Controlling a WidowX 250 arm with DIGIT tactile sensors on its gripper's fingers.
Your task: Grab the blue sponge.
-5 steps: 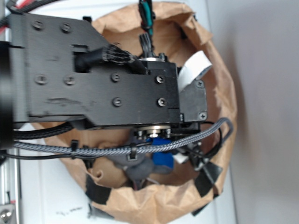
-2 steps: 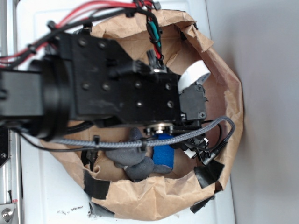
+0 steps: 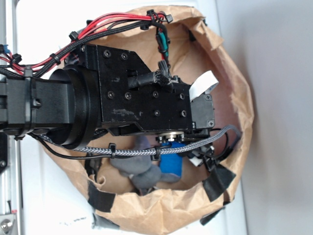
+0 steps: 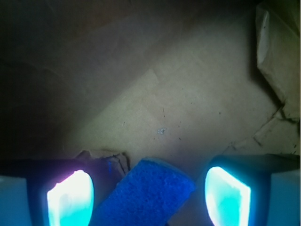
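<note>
**Sponge partly hidden between the spread fingers**

Much is covered. In the exterior view the black arm point(image 3: 122, 105) blocks most of the paper bag point(image 3: 234, 98), and the hand itself sits under the arm, so its fingertips cannot be made out there. Only one end of the sponge point(image 3: 171, 165) shows below the wrist, crossed by a grey braided cable point(image 3: 146, 152). A grey soft toy point(image 3: 139, 169) lies just beside it on its left in the picture, also half hidden by the arm and cable. The bench point(image 3: 54, 205) shows only as a white strip at the picture's left and bottom left.

In the wrist view the sponge point(image 4: 146, 195) is cut off by the bottom edge, so its full length is unseen. The hand point(image 4: 148, 197) is wide: the two fingers point(image 4: 70, 197) glow cyan at either side, and the sponge lies in the gap between them. It seems clear of the right finger; contact with the left one cannot be told. The upper left of this view is in deep shadow, and the fingers are too overexposed for detail.

The sponge lies flat on the brown bag floor. Its long axis runs on a slant, from lower left up to the right, the visible short end pointing away from the camera toward the upper right
</note>
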